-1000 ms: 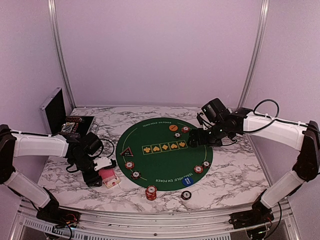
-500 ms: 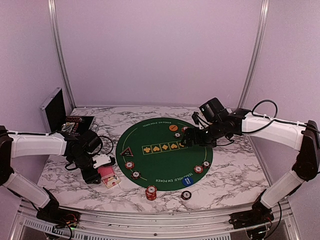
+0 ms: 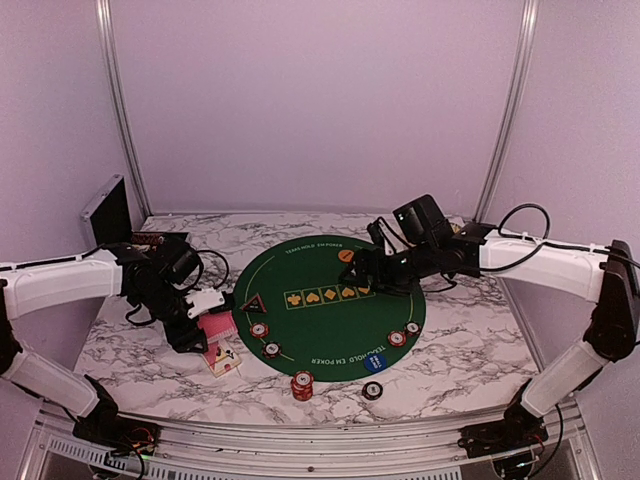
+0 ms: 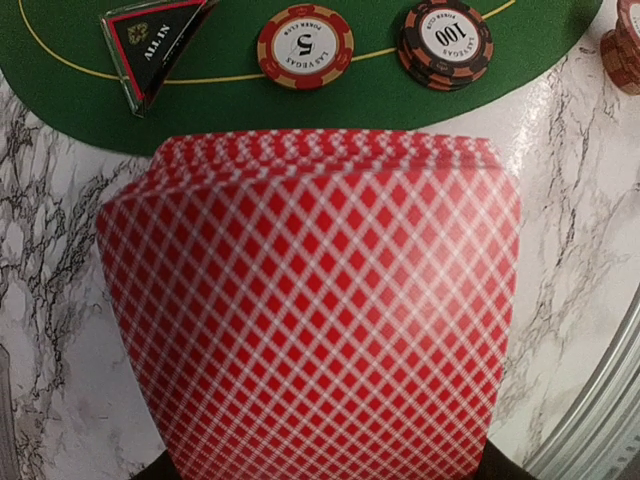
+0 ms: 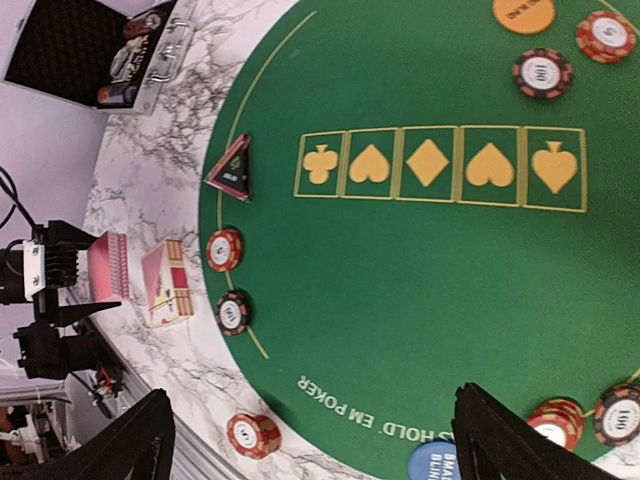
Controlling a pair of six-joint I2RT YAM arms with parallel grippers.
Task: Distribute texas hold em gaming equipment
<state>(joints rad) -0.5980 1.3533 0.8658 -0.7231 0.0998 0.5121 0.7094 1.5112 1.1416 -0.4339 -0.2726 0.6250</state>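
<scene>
My left gripper (image 3: 203,325) is shut on a deck of red-backed playing cards (image 3: 216,327), held above the marble just left of the round green mat (image 3: 330,320). The deck (image 4: 310,310) fills the left wrist view and hides the fingers. Beyond it lie the black triangular marker (image 4: 150,40), a "5" chip (image 4: 305,45) and a "100" chip (image 4: 445,42). My right gripper (image 3: 366,270) hovers open and empty over the mat's far side, near the orange disc (image 3: 346,256). In the right wrist view its fingers (image 5: 140,440) stand wide apart above the blue disc (image 5: 440,465).
A card box (image 3: 222,360) lies on the marble by the left gripper. A chip stack (image 3: 302,384) and a single chip (image 3: 372,390) sit off the mat near the front edge. Two chips (image 3: 397,339) lie at the mat's right. The open black-and-silver case (image 3: 110,215) stands at far left.
My left gripper has lifted the deck and carried it up and toward the mat. My right gripper has swung left over the mat's far side.
</scene>
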